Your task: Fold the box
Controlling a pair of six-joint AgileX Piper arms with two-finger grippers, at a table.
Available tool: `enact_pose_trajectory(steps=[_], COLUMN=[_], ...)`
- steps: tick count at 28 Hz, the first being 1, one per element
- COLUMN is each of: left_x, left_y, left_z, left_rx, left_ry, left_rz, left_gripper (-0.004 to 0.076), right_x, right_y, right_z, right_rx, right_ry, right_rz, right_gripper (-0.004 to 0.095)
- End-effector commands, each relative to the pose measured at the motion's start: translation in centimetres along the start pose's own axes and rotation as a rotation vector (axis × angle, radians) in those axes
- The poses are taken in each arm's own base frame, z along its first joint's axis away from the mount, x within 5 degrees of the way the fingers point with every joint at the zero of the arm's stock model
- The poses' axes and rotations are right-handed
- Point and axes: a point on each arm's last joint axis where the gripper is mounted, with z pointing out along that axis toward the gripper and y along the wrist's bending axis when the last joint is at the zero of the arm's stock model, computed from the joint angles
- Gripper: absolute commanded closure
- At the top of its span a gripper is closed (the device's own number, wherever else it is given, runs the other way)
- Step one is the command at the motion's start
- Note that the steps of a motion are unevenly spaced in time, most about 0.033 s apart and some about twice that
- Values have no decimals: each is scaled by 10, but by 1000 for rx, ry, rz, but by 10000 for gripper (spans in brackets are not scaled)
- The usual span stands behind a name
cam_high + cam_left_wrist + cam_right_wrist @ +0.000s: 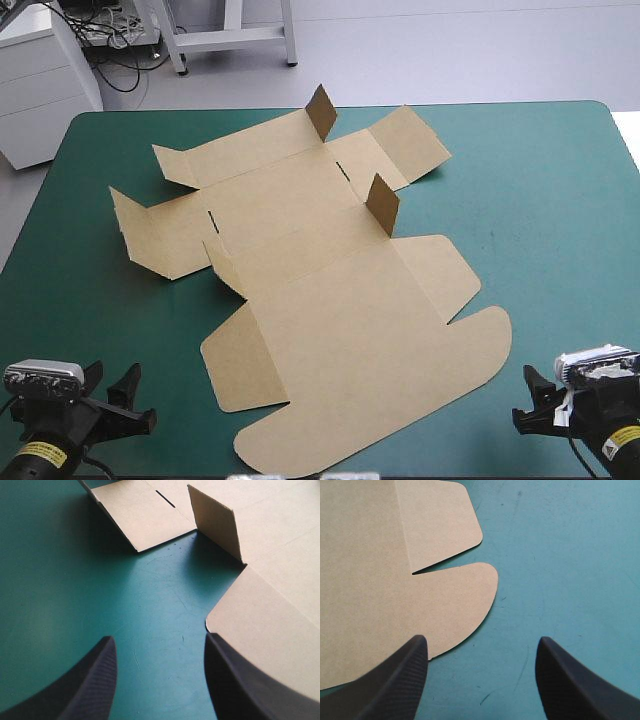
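Observation:
The brown box (330, 290) lies mostly flat in the middle of the teal-green table, a cut sheet with two small tabs standing up and some side flaps slightly raised. My left gripper (125, 400) waits open near the front left corner, off the board; in its own view the box's flap (270, 630) lies just beside one finger. My right gripper (530, 400) is open near the front right, with the rounded lid edge (420, 600) ahead of it and to one side. Nothing sits between either pair of fingers (87, 690) (570, 680).
Bare teal-green cover (560, 220) stretches to the right of the board and along the left edge. A white cabinet (40, 80) and a metal stand stand beyond the table's far edge.

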Motion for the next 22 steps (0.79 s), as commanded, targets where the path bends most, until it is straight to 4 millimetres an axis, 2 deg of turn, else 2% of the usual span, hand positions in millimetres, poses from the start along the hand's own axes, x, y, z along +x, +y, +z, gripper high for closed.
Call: enact_pose_trajectory(steps=[1, 16, 19, 22], left_x=[-12, -14, -20, -28], left_y=[-1, -2, -2, -2], left_z=[-3, -7, -8, -6], left_rx=[9, 13, 13, 11], left_ry=[-79, -62, -58, -34], left_rz=[-13, -56, -77, -86], left_gripper=[345, 345, 345, 345], right_x=[-11, -11, -18, -32], right_y=[-1, -1, -1, -2], right_z=[-3, -3, 2, 7], right_rx=[11, 8, 12, 11], right_ry=[-66, -30, 27, 56], right_rz=[-5, -3, -7, -19], right_gripper=[336, 336, 336, 336])
